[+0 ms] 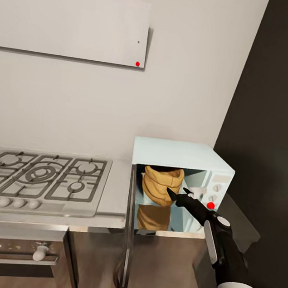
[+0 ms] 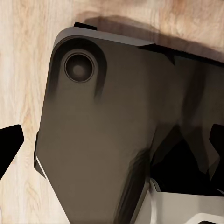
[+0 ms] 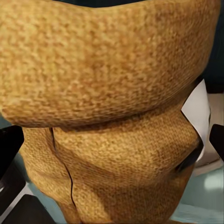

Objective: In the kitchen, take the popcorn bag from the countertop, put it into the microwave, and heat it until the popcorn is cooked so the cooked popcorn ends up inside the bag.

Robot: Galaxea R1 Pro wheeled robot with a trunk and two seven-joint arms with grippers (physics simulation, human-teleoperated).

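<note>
Popcorn bag (image 1: 161, 184) stands inside the open microwave (image 1: 179, 154); our right gripper (image 1: 176, 193) has spread fingers beside it, grasping nothing.

I saw the bag (image 1: 161, 185) standing upright inside the microwave (image 1: 179, 154), tan-brown and crumpled, its thick rolled rim at the top and a vertical fold running down its side. Up close the bag (image 3: 112, 116) had a coarse woven texture. Its reflection lay on the shiny cavity floor below it. The microwave was a pale-blue box, door (image 1: 127, 233) swung wide open and seen edge-on, with a white knob panel (image 1: 216, 191) on its right side. It sat on the grey countertop (image 1: 112, 203), against the wall.
</note>
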